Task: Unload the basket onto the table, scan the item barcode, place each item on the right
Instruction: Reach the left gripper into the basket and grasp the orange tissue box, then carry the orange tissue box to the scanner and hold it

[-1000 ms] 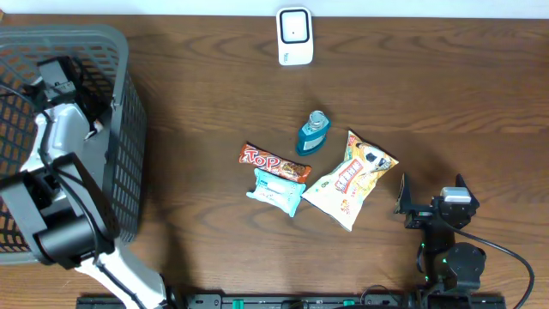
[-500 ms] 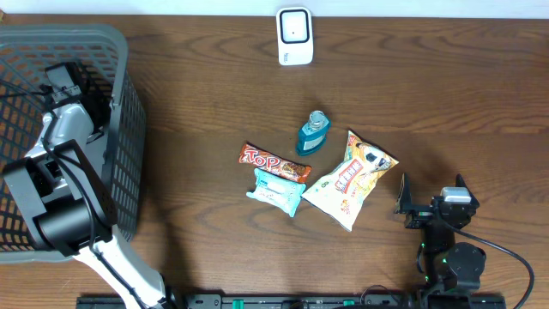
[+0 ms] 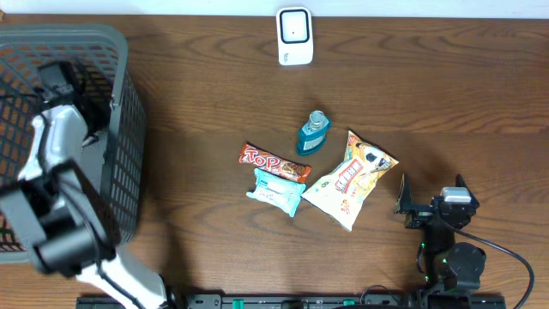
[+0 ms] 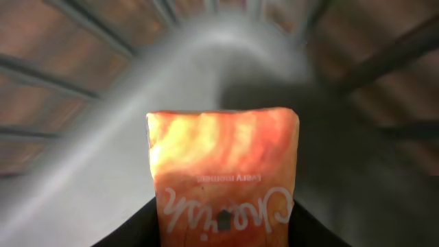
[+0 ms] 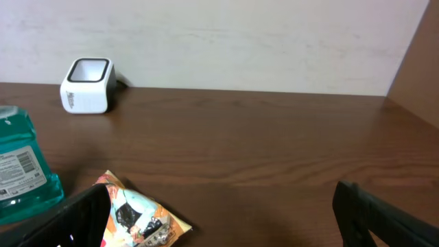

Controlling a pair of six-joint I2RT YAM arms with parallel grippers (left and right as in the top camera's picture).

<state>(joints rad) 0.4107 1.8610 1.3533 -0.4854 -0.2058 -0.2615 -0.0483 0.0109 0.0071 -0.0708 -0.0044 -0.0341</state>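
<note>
Left jaws seemingly pinch orange packet [image 4: 223, 171] inside basket [image 3: 125, 103]

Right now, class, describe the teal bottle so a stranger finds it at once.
On the brown wooden table, find the cluster right of the grey mesh basket. The small teal plastic bottle is nearest the white scanner, the only bottle among flat packets.
</note>
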